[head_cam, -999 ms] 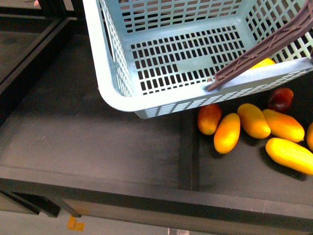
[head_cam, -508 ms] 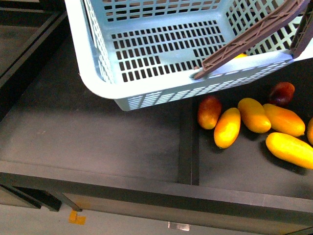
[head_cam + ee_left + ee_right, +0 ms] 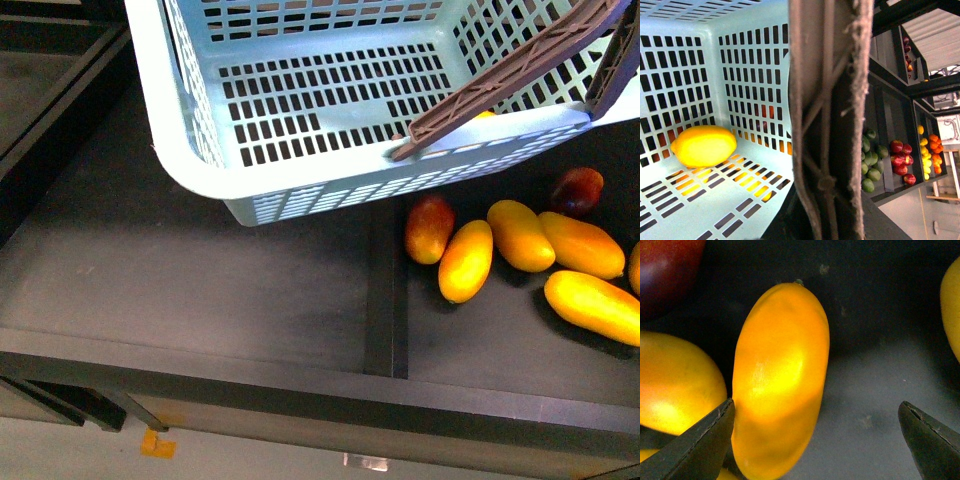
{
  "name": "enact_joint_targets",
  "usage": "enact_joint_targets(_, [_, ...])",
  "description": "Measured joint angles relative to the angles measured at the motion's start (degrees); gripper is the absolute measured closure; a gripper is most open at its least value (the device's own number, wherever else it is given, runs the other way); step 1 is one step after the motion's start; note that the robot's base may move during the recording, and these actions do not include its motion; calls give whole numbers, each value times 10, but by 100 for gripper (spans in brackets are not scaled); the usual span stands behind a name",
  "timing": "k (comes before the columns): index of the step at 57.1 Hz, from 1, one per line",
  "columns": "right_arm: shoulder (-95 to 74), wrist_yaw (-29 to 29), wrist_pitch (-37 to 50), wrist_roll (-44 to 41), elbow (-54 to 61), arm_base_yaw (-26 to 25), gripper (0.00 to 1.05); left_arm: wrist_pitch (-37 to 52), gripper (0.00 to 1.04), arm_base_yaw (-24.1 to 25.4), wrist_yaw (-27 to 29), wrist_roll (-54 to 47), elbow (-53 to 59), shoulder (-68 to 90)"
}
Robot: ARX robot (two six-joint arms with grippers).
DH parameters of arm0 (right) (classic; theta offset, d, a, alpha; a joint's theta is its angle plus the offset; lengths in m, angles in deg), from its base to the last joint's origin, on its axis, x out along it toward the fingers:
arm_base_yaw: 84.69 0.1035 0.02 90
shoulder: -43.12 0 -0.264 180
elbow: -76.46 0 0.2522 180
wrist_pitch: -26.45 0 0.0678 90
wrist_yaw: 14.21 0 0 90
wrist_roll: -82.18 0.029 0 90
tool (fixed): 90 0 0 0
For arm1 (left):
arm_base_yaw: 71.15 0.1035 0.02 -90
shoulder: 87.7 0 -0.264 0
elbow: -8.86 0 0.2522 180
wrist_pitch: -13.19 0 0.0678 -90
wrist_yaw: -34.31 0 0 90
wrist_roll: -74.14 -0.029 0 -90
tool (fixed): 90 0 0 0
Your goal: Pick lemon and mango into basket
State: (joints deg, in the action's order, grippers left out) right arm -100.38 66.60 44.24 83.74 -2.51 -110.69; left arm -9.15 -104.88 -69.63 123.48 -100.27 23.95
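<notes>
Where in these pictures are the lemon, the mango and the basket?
lemon [image 3: 704, 146], left wrist view, middle of its yellow skin.
mango [image 3: 780, 380], right wrist view, middle of its orange side.
basket [image 3: 320, 178], front view, its near rim.

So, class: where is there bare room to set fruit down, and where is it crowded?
Free: the shelf left of the divider, in front of the basket; the basket floor beside the lemon. Crowded: right of the divider, among the mangoes.
</notes>
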Motion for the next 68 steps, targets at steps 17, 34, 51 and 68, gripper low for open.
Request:
enact_joint_targets(17, [-62, 9, -27, 21, -78, 14, 9, 0, 99, 0, -5, 0, 0, 0])
enact_joint_targets(34, [-92, 16, -35, 37, -118, 23, 33, 0, 99, 0, -5, 0, 0, 0])
enact_joint_targets(51, [-41, -40, 1, 6, -47, -12, 51, 0, 99, 0, -2, 0, 0, 0])
enact_joint_targets(68, [193, -174, 85, -19, 119, -61, 51, 0, 99, 0, -5, 0, 0, 0])
